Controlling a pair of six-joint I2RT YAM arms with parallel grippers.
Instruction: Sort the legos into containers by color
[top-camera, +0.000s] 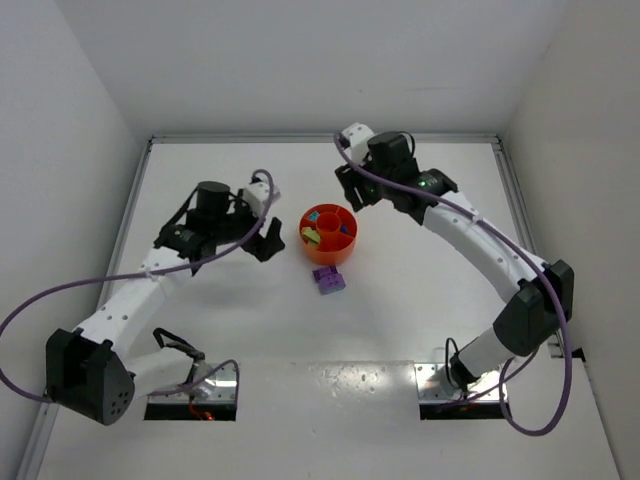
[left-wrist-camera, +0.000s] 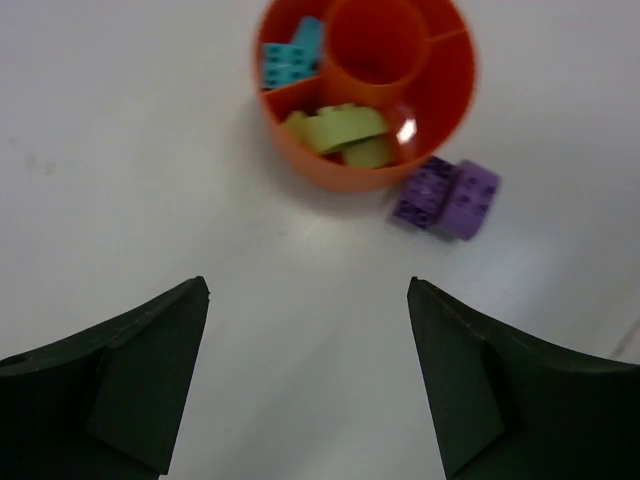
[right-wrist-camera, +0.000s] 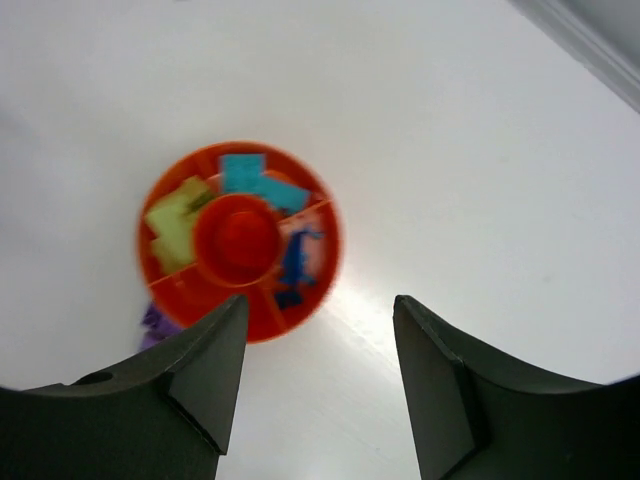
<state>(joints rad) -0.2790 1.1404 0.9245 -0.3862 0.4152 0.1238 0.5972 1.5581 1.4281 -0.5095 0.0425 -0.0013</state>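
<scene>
– Left hand (left-wrist-camera: 308, 290): fingers spread wide, nothing between them. It hangs over bare counter (left-wrist-camera: 120, 150), near the bowl (left-wrist-camera: 335, 178).
– Right hand?
– Right hand (right-wrist-camera: 320, 300) is partly open, with nothing in it, raised just beside the bowl.
– Legos?
– Teal bricks (left-wrist-camera: 290, 58) are in one ring section, yellow-green bricks (left-wrist-camera: 345, 135) in the next, blue bricks (right-wrist-camera: 295, 265) in a third. The wrist view is blurred, so the blue count is unclear.
– Anything outside?
– Two purple bricks (left-wrist-camera: 447, 197), side by side on the counter by the bowl's outer wall, possibly touching it.
</scene>
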